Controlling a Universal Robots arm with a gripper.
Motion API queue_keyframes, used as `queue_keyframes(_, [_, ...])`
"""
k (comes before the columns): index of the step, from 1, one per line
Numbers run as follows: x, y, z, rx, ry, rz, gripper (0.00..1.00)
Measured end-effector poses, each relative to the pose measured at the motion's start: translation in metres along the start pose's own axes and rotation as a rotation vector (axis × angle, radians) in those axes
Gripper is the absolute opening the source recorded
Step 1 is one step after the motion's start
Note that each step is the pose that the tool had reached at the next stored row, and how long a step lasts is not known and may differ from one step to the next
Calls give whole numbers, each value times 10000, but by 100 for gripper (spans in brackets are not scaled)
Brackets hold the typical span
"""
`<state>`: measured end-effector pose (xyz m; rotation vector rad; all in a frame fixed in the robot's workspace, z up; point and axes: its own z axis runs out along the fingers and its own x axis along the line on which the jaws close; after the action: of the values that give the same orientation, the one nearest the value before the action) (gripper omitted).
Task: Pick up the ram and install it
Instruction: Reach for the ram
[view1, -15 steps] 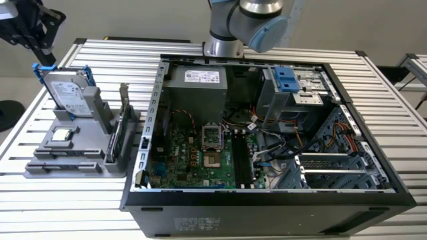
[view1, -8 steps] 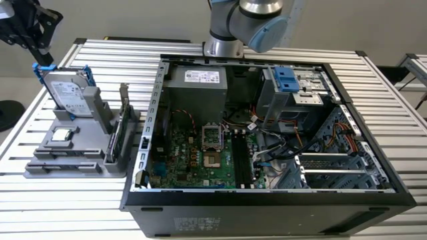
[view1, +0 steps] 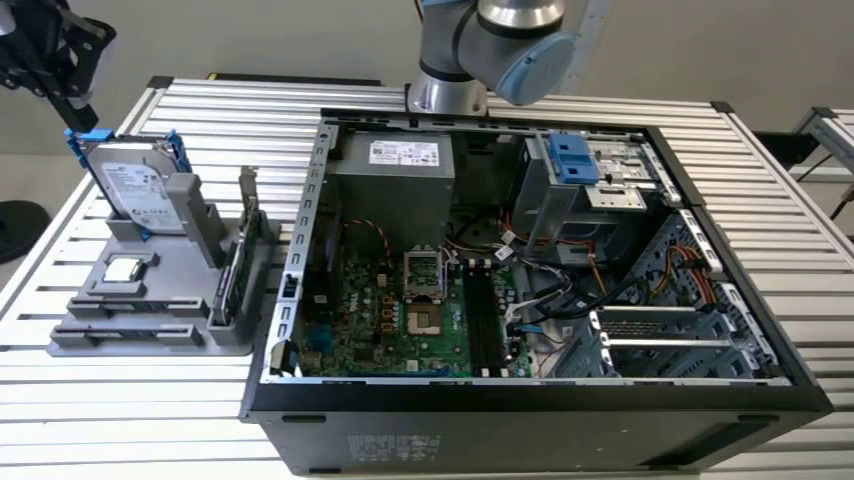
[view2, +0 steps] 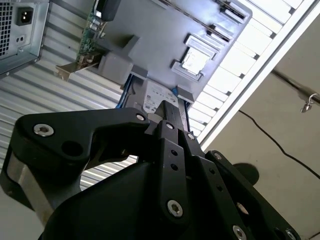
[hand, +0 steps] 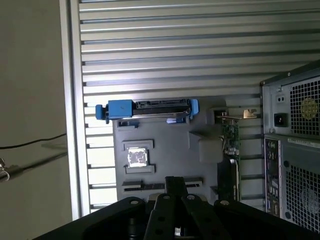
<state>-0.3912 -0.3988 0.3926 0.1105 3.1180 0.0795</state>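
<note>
tool pressed together | hangs above upright hard drive | drive in grey holder | holder beside open case

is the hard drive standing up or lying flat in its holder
Standing up. In the exterior view the silver hard drive rests on edge in the gray holder, its broad face near vertical.
</note>
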Motion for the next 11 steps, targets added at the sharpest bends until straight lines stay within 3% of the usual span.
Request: queue_keyframes(11, [80,-22,-2,0,0,0,0])
